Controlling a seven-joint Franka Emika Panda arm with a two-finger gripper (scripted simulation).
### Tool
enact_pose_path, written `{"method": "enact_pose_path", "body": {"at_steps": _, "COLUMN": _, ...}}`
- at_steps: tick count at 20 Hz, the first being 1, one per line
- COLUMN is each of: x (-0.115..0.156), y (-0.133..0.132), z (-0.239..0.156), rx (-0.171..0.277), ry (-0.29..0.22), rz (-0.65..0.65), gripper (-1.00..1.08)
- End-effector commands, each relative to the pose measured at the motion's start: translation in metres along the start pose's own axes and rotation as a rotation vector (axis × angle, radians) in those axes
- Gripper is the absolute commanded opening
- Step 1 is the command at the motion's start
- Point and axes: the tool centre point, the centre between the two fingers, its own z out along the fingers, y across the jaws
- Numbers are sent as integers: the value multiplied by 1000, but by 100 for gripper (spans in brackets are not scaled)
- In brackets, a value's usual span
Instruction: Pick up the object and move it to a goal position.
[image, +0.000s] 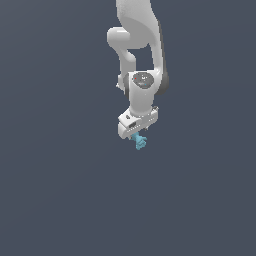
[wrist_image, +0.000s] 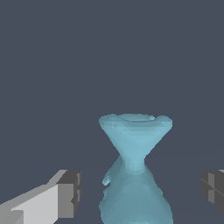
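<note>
The tool (image: 138, 134) points down with its fingers (wrist_image: 65, 194) spread wide, one on either side of the object (image: 140, 142) and clear of it. The teal object sits between and just below the fingertips, on the plain dark surface (image: 60, 190), far from any visible edge.

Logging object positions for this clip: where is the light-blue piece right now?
In the exterior view, the light-blue piece sits near frame centre, directly under the white gripper. The wrist view shows it between the spread fingers, untouched.
</note>
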Motion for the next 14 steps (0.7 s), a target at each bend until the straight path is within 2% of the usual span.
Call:
{"method": "enact_pose_path", "body": {"at_steps": 1, "x": -1, "y": -1, "z": 13, "rx": 1, "ry": -1, "rz": -2, "gripper": 100}}
{"method": "enact_pose_path", "body": {"at_steps": 9, "x": 0, "y": 0, "z": 31, "rx": 0, "ry": -1, "rz": -3, "gripper": 100}}
{"method": "enact_pose_path", "body": {"at_steps": 10, "x": 0, "y": 0, "z": 31, "rx": 0, "ry": -1, "rz": -3, "gripper": -100}}
{"method": "enact_pose_path", "body": {"at_steps": 14, "x": 0, "y": 0, "z": 31, "rx": 0, "ry": -1, "rz": -3, "gripper": -100}}
